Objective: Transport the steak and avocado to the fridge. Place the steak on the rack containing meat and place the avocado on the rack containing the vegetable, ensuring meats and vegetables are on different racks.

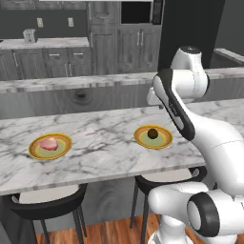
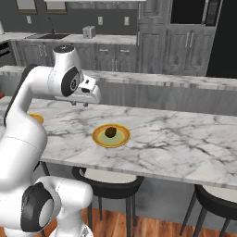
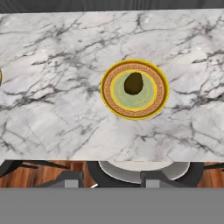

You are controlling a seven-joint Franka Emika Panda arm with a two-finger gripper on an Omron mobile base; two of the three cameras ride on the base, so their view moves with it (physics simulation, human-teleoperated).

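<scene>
Avocado [image 3: 133, 83] sits upright in the middle of a yellow-rimmed plate [image 3: 157, 103] on the marble surface [image 3: 52, 87], at about 12 o'clock from the claw [image 3: 109, 183], well ahead and below. Claw hovers apart from it, partly spread, pinching nothing.

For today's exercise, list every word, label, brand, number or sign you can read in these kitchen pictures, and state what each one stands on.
None can be read. The plates, marble counter, cupboards and robot arm carry no lettering. The plate rim's brown band is ornament, not text.
</scene>
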